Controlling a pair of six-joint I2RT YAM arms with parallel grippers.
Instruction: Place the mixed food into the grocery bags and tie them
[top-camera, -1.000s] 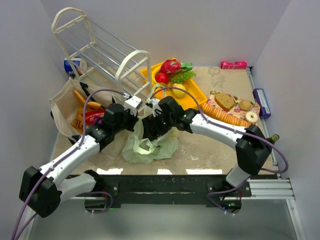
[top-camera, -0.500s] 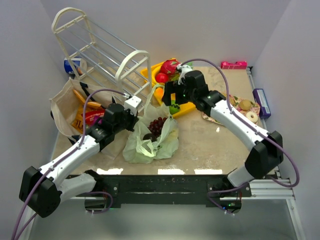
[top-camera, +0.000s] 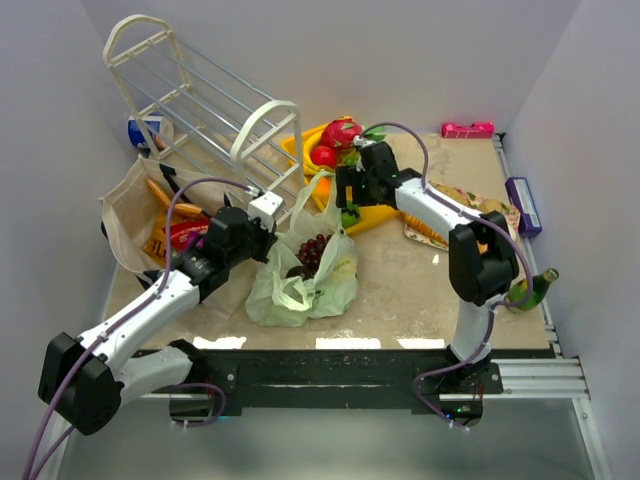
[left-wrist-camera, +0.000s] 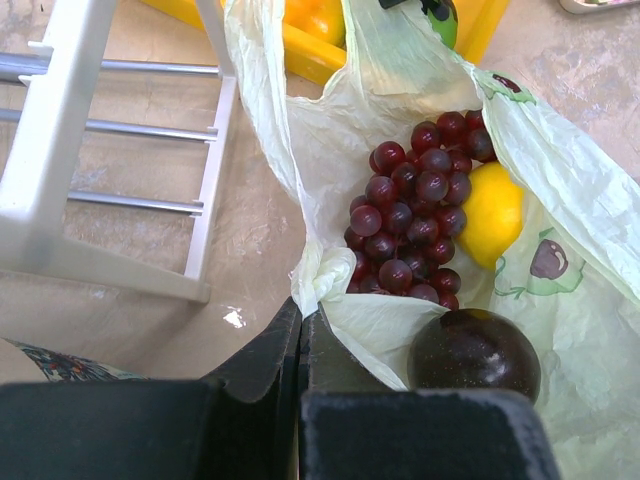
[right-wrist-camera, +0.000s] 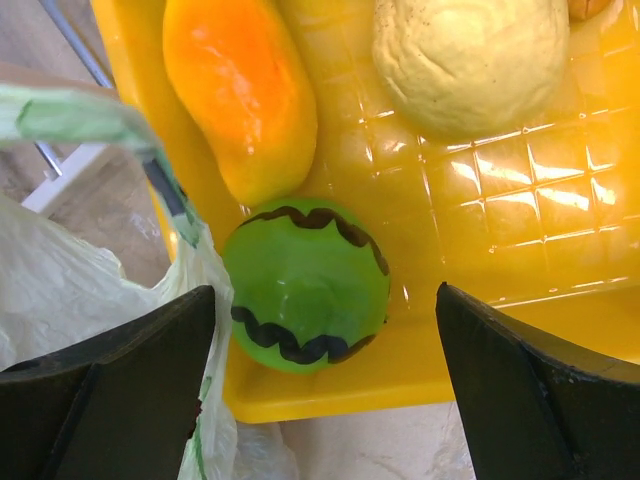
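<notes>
Green bag (top-camera: 300, 285) lies centre of the top view on the tabletop (top-camera: 420, 290). Left tool (left-wrist-camera: 300, 318) is pressed together on its rim, holding the mouth up; grapes (left-wrist-camera: 415, 215) + lemon (left-wrist-camera: 492, 212) are inside. Right tool (right-wrist-camera: 322, 300) is spread wide over the striped green ball (right-wrist-camera: 305, 283), lower left of the yellow tray (right-wrist-camera: 480, 200). To do it well: drop straight down, centre on the ball, stay clear of the bag edge at frame left & the orange fruit (right-wrist-camera: 240, 90), squeeze gently. It's round and prob. slips.
</notes>
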